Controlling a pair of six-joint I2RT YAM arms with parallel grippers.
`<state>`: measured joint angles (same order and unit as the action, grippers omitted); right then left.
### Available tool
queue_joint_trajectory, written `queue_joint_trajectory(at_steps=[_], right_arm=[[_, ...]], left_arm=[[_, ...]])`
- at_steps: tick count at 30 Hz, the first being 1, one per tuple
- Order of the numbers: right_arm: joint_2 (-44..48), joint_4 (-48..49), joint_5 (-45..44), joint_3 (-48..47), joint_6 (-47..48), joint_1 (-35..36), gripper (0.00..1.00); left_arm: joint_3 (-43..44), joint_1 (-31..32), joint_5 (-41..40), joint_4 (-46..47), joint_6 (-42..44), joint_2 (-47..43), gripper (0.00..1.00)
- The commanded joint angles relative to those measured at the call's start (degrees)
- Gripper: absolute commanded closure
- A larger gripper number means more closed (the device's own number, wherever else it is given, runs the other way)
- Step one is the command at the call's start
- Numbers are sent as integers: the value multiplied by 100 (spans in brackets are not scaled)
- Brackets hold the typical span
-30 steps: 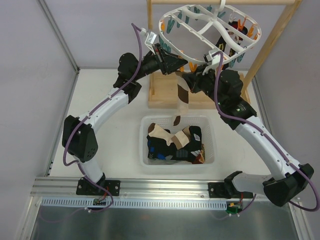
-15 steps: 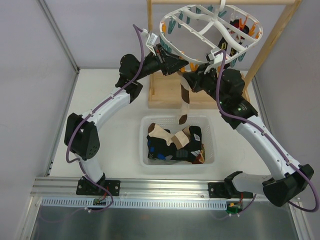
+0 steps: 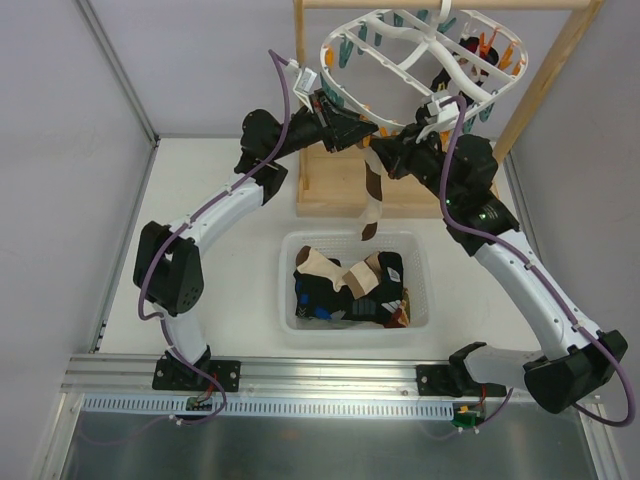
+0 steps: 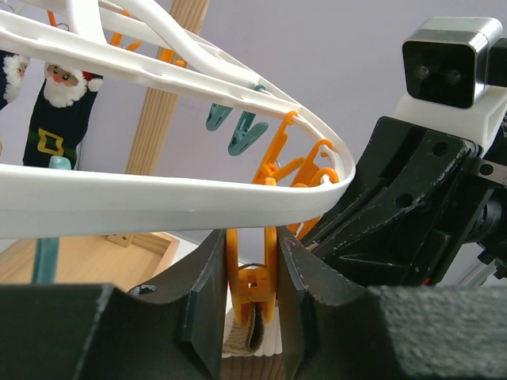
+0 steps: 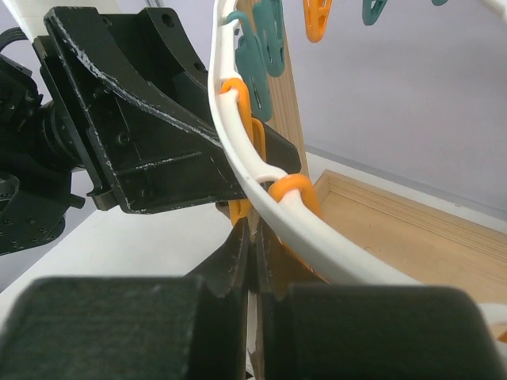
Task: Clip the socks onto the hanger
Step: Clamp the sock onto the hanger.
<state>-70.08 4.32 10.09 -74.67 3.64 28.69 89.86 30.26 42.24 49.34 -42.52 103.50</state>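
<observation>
The white hanger (image 4: 158, 202) hung rigid but free to swing, so any push on its rim would likely rock it. Below, on the table (image 3: 245, 290), the basket (image 3: 300, 245) held the other socks (image 3: 345, 285). One banded sock (image 3: 371, 200) dangled from where the arms met under the near rim: light, limp, apt to fold, best taken at the cuff. The left claw (image 4: 252, 305), partly closed, squeezed an orange peg (image 4: 267, 253), with ribbed cloth just beneath it. The right claw (image 5: 253, 245) was clenched tight, seemingly pinching that cuff
</observation>
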Motion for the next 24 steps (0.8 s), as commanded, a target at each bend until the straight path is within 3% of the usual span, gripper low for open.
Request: queue_joint_trajectory(at_steps=[1,12,20,24], right_arm=[[83,526,292,-170,-144,-30,99],[-5,491,310,-197,-179,-74,99],[4,474,301,-205,-179,-91,99],[12,500,283,-170,-188,-91,99]], left_arm=[[207,-73,338,401,-19,38,100],[128,-90,461,524,33,-6,100],[84,-91,487,647,-19,-32,66],[-30,-108,478,691,-19,-111,39]])
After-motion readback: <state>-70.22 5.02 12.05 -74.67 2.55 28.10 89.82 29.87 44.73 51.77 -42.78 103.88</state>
